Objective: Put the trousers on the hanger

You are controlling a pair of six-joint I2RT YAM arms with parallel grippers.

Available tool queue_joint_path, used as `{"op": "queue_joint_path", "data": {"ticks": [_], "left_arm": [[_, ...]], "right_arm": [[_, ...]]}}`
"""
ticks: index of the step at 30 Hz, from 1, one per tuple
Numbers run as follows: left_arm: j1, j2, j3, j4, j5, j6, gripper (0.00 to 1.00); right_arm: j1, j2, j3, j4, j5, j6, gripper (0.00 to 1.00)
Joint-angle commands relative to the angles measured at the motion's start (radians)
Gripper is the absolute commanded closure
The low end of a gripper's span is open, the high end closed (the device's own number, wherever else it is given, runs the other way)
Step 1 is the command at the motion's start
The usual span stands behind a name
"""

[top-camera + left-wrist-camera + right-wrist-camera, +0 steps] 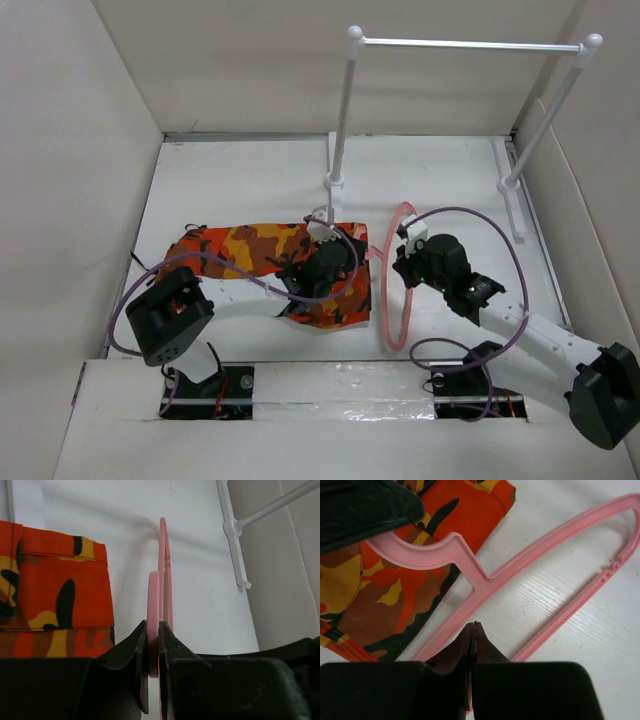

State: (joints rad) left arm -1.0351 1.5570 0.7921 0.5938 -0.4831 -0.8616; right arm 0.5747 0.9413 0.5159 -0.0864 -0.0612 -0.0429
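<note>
The camouflage trousers [240, 248] lie folded flat on the table, left of centre. The thin pink hanger [388, 300] sits just off their right end. My left gripper [350, 265] reaches over that end of the trousers and is shut on the hanger's hook [153, 630], which shows pinched between its fingers. The rest of the hanger [163, 555] runs away from them. My right gripper [476, 626] hovers over the hanger's frame [540, 550], shut with nothing between its fingers. The trousers [380, 595] lie beside it.
A white-and-silver rail stand [345, 110] rises at the back of the table, with its second foot [515, 200] at the right. White walls close in the table on the left, back and right.
</note>
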Motion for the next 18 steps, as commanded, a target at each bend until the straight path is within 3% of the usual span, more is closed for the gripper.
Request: {"op": "queue_joint_path", "data": {"ticks": [1,6,7,11,18], "left_arm": [[0.001,-0.072,-0.068,0.040,-0.052,-0.031,1.00],[0.001,-0.126,-0.158,0.067,-0.080,-0.044,1.00],[0.001,-0.138,-0.169,0.064,-0.086,-0.042,1.00],[0.001,-0.167,-0.214,0.058,-0.104,-0.040,1.00],[-0.008,-0.184,-0.251,0.051,-0.127,-0.039,1.00]], "right_arm": [[-0.012,0.034,-0.019,0.158,-0.012,0.040,1.00],[-0.022,0.109,-0.077,0.307,-0.071,0.097,0.98],[-0.022,0.155,-0.082,0.329,-0.092,0.104,0.90],[0.016,0.258,-0.103,0.428,-0.107,0.159,0.73],[0.085,0.408,-0.108,0.592,-0.141,0.242,0.63]]}}
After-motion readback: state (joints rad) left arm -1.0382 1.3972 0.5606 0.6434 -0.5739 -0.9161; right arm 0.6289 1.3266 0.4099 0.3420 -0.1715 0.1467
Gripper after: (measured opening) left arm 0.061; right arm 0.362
